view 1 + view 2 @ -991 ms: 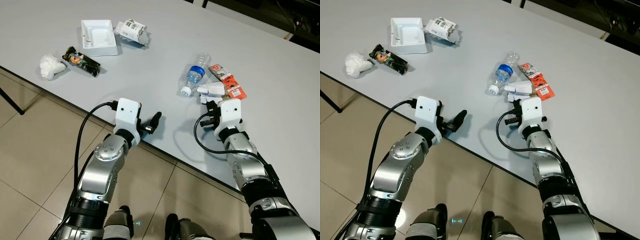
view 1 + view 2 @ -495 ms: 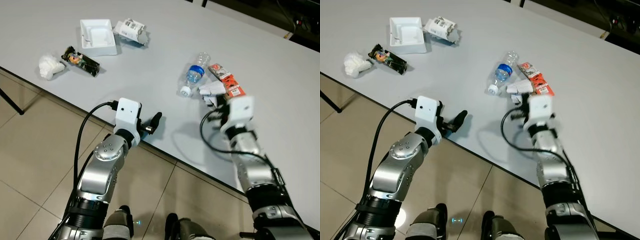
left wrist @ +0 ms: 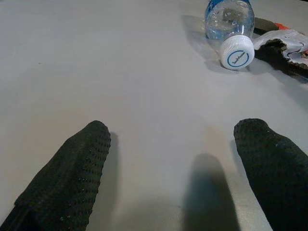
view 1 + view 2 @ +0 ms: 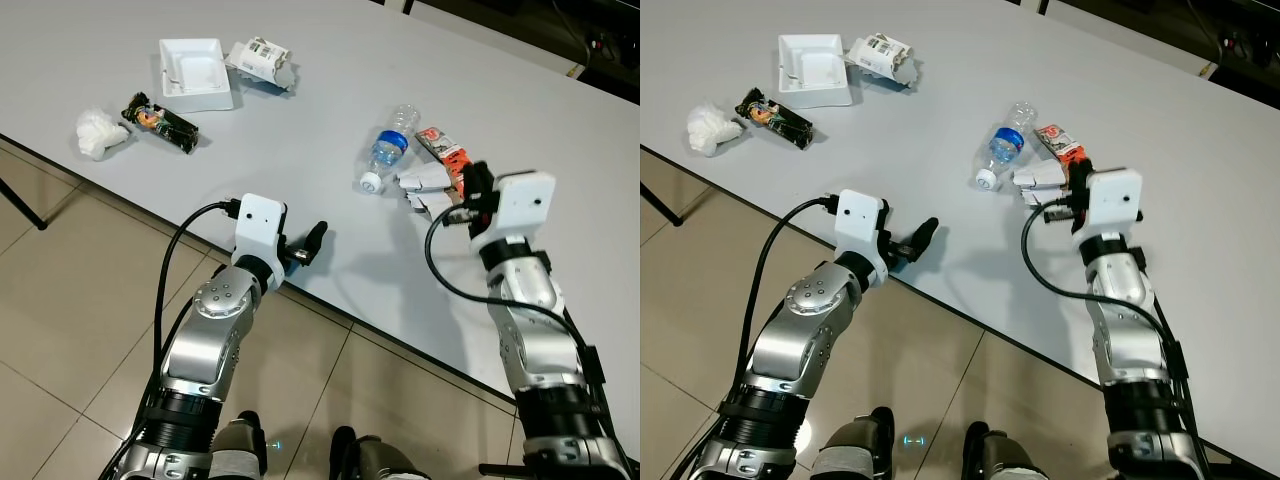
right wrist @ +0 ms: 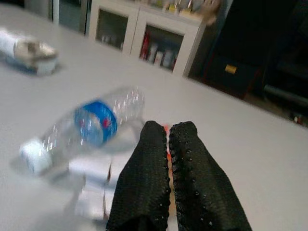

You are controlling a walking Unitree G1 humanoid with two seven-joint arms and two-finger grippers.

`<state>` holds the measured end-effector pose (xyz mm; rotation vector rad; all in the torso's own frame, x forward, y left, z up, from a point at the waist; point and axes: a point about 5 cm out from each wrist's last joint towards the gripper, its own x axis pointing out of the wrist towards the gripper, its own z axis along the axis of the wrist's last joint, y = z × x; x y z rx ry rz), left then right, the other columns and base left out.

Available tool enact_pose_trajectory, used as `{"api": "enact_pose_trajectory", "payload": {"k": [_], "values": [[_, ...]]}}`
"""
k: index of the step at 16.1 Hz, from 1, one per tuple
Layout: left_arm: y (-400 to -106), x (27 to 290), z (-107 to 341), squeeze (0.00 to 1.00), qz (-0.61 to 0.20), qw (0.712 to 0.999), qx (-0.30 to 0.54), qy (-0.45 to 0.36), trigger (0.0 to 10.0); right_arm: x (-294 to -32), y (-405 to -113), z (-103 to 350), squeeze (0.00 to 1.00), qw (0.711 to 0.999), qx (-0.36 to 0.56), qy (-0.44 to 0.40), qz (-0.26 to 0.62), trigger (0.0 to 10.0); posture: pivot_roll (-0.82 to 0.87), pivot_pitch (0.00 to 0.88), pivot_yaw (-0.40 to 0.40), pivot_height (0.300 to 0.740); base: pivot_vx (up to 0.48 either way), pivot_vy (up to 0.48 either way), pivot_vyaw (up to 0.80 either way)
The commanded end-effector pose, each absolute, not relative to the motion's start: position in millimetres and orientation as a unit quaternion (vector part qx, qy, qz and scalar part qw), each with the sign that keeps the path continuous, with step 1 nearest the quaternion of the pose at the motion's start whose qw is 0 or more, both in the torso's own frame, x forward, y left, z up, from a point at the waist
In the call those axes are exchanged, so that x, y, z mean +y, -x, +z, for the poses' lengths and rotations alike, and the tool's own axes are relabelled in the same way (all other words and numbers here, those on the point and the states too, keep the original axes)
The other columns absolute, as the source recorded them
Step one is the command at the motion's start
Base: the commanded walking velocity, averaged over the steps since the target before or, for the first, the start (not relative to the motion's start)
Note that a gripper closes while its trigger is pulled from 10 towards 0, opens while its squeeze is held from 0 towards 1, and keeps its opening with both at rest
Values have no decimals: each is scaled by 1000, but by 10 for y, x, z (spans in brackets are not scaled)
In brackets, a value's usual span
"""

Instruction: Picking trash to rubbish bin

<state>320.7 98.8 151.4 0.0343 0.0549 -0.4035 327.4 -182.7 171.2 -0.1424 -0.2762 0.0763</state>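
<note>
Grey table [image 4: 300, 130] carries several pieces of trash. Right gripper [image 4: 472, 190] is raised above the table at the cluster of items at 2 o'clock of the head view; its two black fingers [image 5: 154, 183] are pressed together, with nothing visibly between them. Beside it lie a clear plastic bottle [image 4: 388, 150] with blue label and white cap, a crumpled white wrapper [image 4: 422, 182] touching the bottle's cap end, and an orange-red packet [image 4: 446, 152] partly hidden behind the gripper. Left gripper [image 3: 178, 159] sits low over the table's near edge just left of the centre of the head view, fingers spread apart and holding nothing. At 10 to 11 o'clock lie a white tissue wad [image 4: 100, 133], a dark snack wrapper [image 4: 160, 122], a white square tray [image 4: 196, 74] and a crushed carton [image 4: 262, 62].
</note>
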Motion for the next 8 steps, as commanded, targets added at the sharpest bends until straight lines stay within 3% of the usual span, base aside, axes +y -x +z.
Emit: {"api": "enact_pose_trajectory", "payload": {"k": [1,5,8], "values": [[-3183,939,1385,0,-206,977,57,-16,10000,-1886,-3235,1685,1000,988,-119,87,43,10000,274,225,-146,740,0,0,0],[-3117,931,1357,0,-230,971,61,-30,10000,-2023,-3183,1691,1000,974,-94,170,115,10000,279,238,-147,740,0,0,0],[-3120,917,1374,0,-242,968,56,-37,10000,-2133,-3195,1759,1000,973,-92,180,115,10000,280,237,-147,740,0,0,0]]}}
